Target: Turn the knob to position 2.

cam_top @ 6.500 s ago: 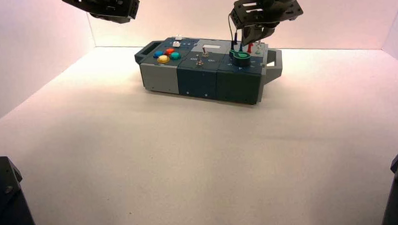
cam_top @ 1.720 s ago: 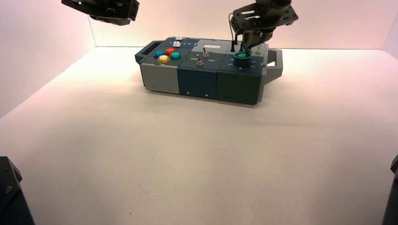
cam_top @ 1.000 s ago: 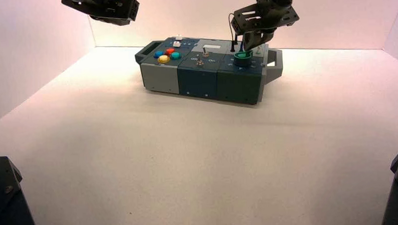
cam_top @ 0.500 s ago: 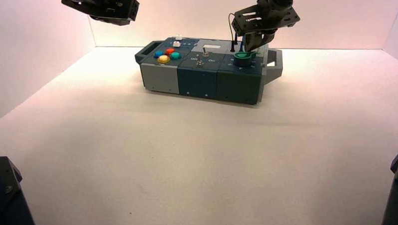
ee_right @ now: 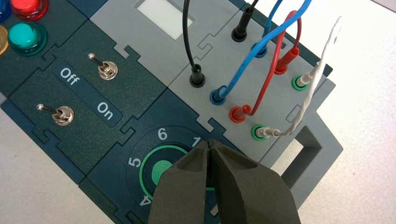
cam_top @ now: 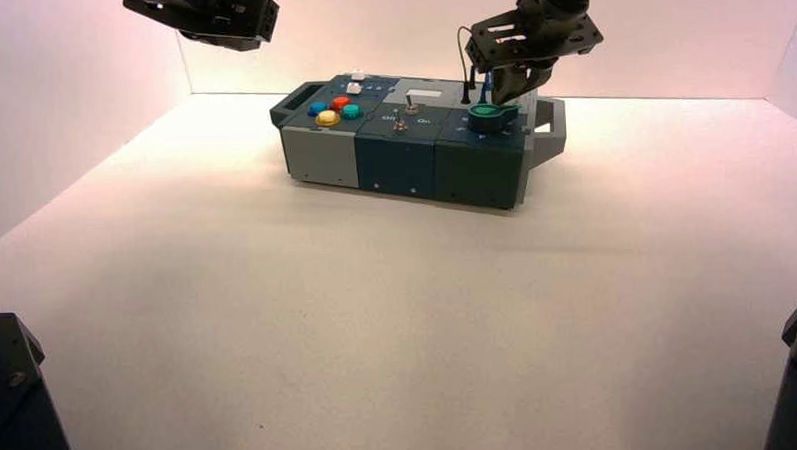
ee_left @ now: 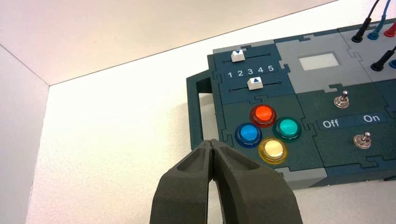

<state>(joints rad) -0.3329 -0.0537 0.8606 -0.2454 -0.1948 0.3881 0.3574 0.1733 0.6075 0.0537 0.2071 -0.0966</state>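
Note:
The green knob [cam_top: 487, 112] sits on its dark teal base at the right end of the box [cam_top: 402, 155]. In the high view its pointer tab points toward the box's right side. In the right wrist view the knob [ee_right: 162, 171] is partly covered by my fingers, and the tab is hidden under them. The dial numbers 4, 5, 6 and 1 show around it. My right gripper [ee_right: 209, 143] is shut and empty, with its tips over the dial beside the 1. In the high view it [cam_top: 513, 85] hangs just above and behind the knob. My left gripper [ee_left: 212, 142] is shut and empty.
My left arm [cam_top: 207, 14] is parked high at the back left. Wires [ee_right: 275, 42] in black, blue, red and white are plugged in just behind the knob. Two metal toggle switches [ee_right: 63, 115] stand beside it. Coloured push buttons [ee_left: 263, 115] and two sliders [ee_left: 254, 83] are at the box's left end.
My right gripper came down onto the knob and swept its pointer from the left side round to the right side. In the last half second it has barely moved.

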